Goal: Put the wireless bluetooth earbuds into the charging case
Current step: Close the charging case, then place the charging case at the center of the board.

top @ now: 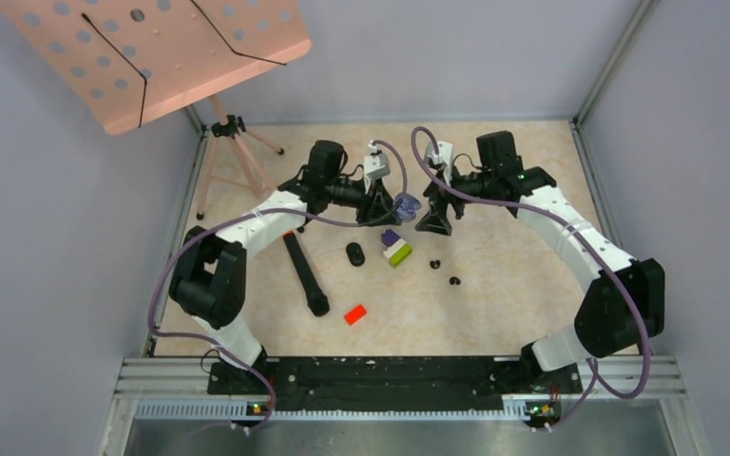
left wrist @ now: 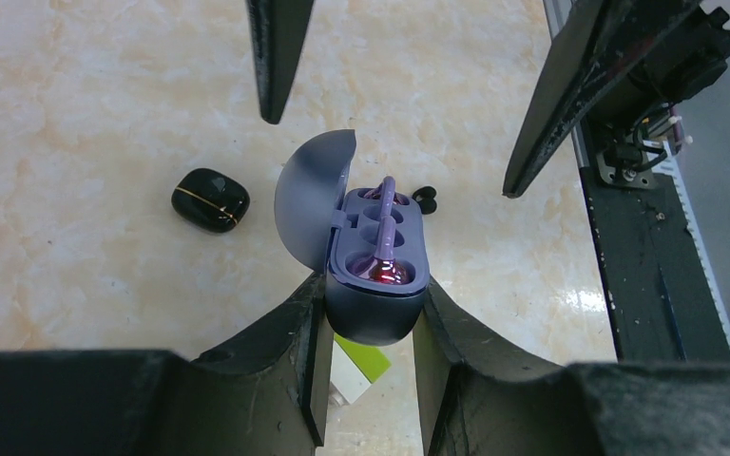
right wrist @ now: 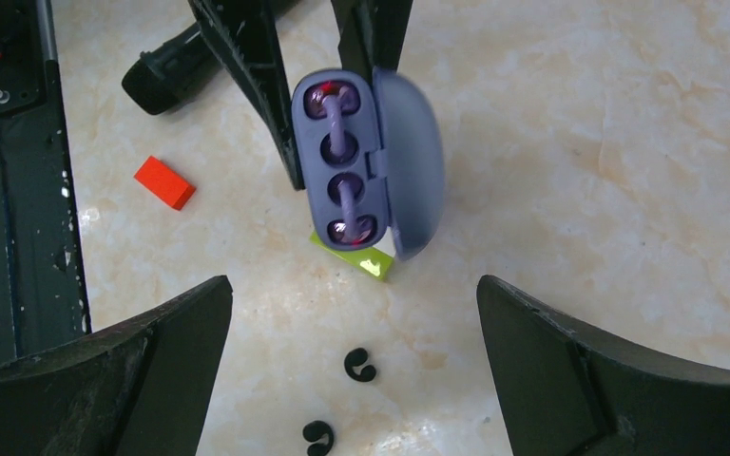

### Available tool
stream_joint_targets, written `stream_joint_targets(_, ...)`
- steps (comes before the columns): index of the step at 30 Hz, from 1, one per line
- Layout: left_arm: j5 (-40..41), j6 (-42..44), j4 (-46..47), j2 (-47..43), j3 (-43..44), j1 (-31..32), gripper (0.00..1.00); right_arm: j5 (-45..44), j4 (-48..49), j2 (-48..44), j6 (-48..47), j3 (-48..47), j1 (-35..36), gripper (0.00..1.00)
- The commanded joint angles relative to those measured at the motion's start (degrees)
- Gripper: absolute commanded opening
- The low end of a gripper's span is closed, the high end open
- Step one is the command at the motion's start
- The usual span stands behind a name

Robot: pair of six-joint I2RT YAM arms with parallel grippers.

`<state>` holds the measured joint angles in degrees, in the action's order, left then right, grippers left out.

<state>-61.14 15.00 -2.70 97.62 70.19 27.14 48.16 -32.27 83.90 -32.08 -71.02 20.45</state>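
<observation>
Left fingers (left wrist: 310, 328) pinch purple charging case (left wrist: 377, 318), lid open, seemingly lifted to present its sockets (purple earbuds (right wrist: 340, 128) seated inside). Right fingers (right wrist: 166, 351) spread wide, empty, near black earbuds (right wrist: 360, 365) loose on surface (right wrist: 580, 142).

Robotics lab test cell — marbled beige worktop (top: 513, 304) boxed in by plain grey walls (top: 48, 247) and aluminium rails (top: 611, 62), left arm (top: 247, 223) and right arm (top: 570, 228) bolted at its near edge, tripod (top: 231, 128) with pink perforated board (top: 171, 57) in the corner.

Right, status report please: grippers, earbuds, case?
Left gripper shut on open charging case. Right gripper open, empty. Two purple earbuds seated; two black earbuds loose on table. Nothing in the way.
</observation>
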Motion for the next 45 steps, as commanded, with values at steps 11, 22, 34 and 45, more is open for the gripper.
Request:
stream_joint_targets(11, 2.15, -12.13, 12.74, 2.33, 3.84, 1.31, 0.00, 3.07, 3.88, -2.36, -0.86, -0.39, 5.66, 0.91)
stream_joint_targets(22, 8.49, -25.61, 18.20, 10.02, 3.59, 1.47, 0.03, -18.21, 5.93, -13.84, 3.32, 8.85, 2.10, 0.96)
stream_joint_targets(34, 20.59, -35.83, 13.89, 19.64, 5.25, 2.34, 0.37, -18.41, 7.32, -16.09, 11.78, 13.52, -4.89, 0.96)
stream_joint_targets(45, 28.89, -32.58, 7.38, 19.52, 5.15, 2.66, 0.57, -17.61, 9.00, -12.03, 11.99, 13.36, -4.91, 0.96)
